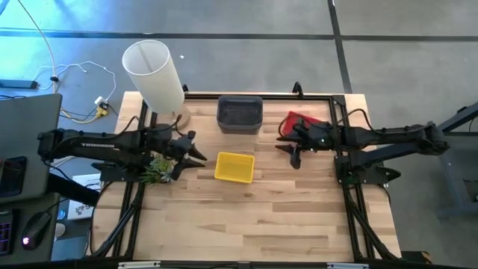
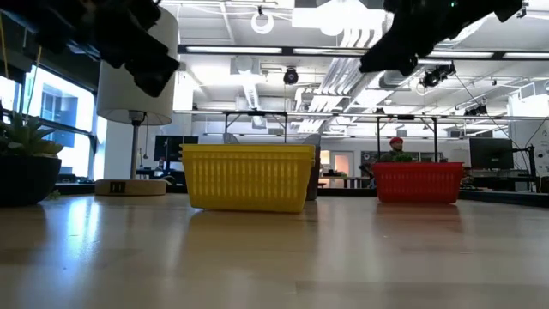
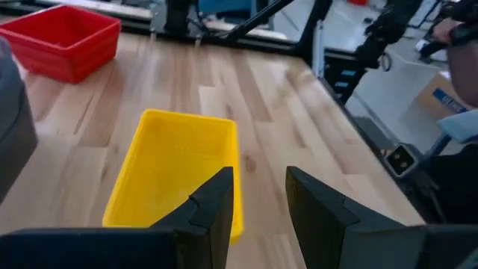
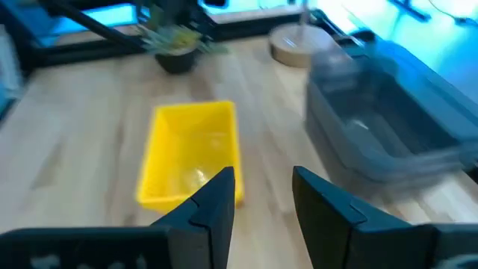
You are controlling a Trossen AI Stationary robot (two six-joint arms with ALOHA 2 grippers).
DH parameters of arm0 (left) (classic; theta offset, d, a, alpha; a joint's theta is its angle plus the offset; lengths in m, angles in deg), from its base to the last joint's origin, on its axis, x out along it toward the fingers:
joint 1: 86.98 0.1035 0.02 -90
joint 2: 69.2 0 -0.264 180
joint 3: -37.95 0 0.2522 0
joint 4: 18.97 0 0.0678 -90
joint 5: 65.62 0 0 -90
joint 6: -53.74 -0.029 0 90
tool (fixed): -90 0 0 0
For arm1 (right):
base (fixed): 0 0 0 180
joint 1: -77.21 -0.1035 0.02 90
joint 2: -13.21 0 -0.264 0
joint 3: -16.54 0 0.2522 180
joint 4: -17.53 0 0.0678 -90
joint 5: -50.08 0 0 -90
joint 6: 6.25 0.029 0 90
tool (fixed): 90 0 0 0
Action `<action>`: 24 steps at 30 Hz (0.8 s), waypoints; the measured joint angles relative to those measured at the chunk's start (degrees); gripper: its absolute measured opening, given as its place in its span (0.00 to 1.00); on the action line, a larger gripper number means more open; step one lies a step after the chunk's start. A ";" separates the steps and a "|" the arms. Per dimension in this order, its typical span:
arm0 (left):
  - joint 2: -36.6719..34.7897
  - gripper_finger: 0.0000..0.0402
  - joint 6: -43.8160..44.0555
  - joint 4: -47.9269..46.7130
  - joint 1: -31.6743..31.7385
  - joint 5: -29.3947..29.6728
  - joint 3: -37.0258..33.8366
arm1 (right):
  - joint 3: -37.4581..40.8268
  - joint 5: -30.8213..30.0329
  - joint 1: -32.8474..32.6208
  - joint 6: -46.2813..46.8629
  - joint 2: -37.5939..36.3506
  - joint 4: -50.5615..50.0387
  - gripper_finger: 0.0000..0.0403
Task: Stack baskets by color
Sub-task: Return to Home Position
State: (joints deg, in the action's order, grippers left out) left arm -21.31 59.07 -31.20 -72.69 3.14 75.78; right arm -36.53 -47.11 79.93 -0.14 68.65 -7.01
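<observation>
A yellow basket (image 1: 234, 167) (image 3: 179, 172) (image 4: 193, 161) rests on its base at the middle of the table. A grey basket (image 1: 240, 114) (image 4: 381, 127) stands behind it toward the far edge. At the far right a red basket (image 1: 305, 122) (image 3: 63, 41) sits partly under my right arm. My left gripper (image 1: 197, 149) (image 3: 258, 213) hovers open just left of the yellow basket, above the table. Right of that basket, next to the red one, my right gripper (image 1: 289, 147) (image 4: 263, 213) hovers open. Nothing lies between either pair of fingers.
A tall white cylinder lamp (image 1: 153, 71) stands at the far left corner, its round base (image 4: 293, 41) on the table. A small potted plant (image 1: 157, 168) (image 4: 177, 52) sits under my left arm. Bare wood stretches along the near half of the table (image 1: 246, 224).
</observation>
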 joint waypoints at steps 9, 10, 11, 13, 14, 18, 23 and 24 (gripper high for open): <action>-14.65 0.28 1.17 0.67 -3.92 0.01 -7.06 | -0.01 -0.94 -8.35 -4.93 0.00 4.44 0.31; -16.26 0.28 1.56 1.15 -4.36 0.18 -8.11 | -0.01 -1.69 -8.88 -5.36 0.00 5.35 0.31; -17.91 0.28 1.74 1.68 -4.73 0.54 -9.29 | -0.01 -2.22 -9.17 -6.06 -0.04 5.92 0.31; -21.13 0.28 2.02 2.25 -5.20 1.33 -11.51 | -0.01 -3.00 -9.25 -7.58 -0.47 5.50 0.31; -22.76 0.28 2.20 2.45 -5.46 1.76 -12.67 | 0.01 -3.46 -9.12 -8.57 -0.93 5.43 0.31; -28.43 0.28 4.33 2.63 -5.89 3.85 -16.83 | 0.01 -6.10 -7.78 -11.36 -4.15 5.06 0.31; -34.22 0.28 5.06 2.68 -5.89 3.86 -20.94 | 0.01 -6.25 -5.75 -14.00 -11.58 1.05 0.31; -35.35 0.28 5.06 2.70 -5.89 3.88 -21.74 | 0.01 -6.18 -5.43 -13.93 -13.24 -0.59 0.31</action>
State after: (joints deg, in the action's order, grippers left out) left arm -56.66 64.13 -28.49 -78.58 7.01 54.03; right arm -36.51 -53.29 74.50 -14.08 55.41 -7.60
